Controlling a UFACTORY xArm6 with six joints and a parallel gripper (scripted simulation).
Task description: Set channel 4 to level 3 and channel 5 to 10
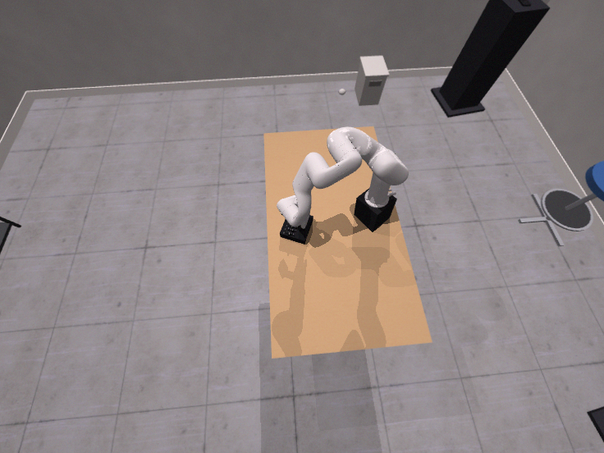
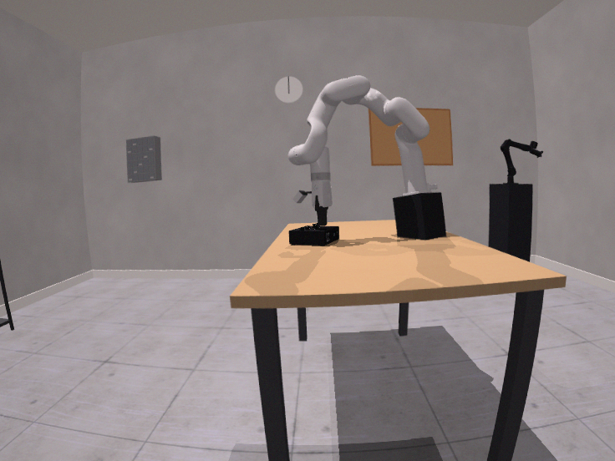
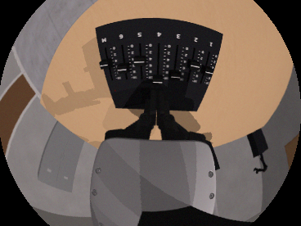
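White arm [image 1: 312, 177] bends over what looks like the black desk [image 1: 295, 231].

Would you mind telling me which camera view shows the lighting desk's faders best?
The wrist view: it looks straight down on the lighting desk, showing the fader caps beside their scales above the shut claw. The exterior view shows only the desk's dark side; the top view shows a small corner under the arm.
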